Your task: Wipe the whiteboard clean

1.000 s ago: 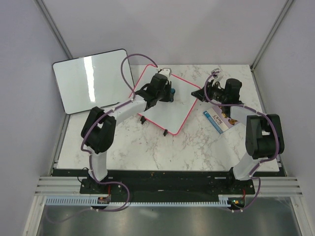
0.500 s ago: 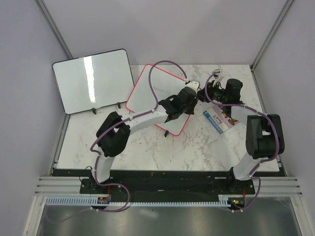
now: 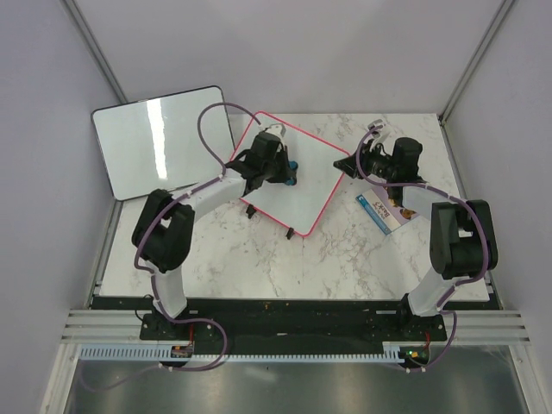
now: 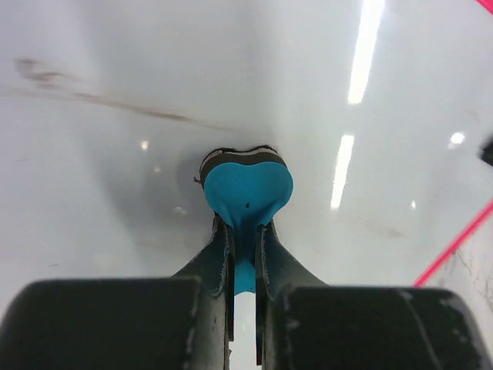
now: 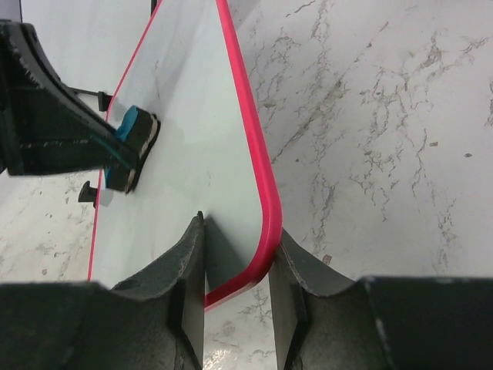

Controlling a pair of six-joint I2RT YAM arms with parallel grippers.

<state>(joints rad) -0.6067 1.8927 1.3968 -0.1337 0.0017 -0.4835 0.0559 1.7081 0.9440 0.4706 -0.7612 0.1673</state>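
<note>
Progress is partial: whiteboard [image 3: 302, 194] lies rear-centre on the table [image 3: 345, 259], right gripper [image 5: 237, 239] clamps its corner, left gripper [image 4: 245, 239] pinches the eraser [image 4: 246, 189] against it, and you have a grey streak [image 4: 92, 96] left to wipe.

Top external: scene viewed from high above, behind arm bases at bottom of frame, tilted down and forward; whole marble table [image 3: 345, 259] taken in from afar.

Left wrist: aimed along left gripper [image 4: 243, 231], very close to whiteboard [image 4: 115, 69]; blue eraser [image 4: 246, 189] centred.

Right wrist: aimed along right gripper [image 5: 237, 254], close; board corner at lower centre, table at right.

Whiteboard and eraser shared by all three views.
</note>
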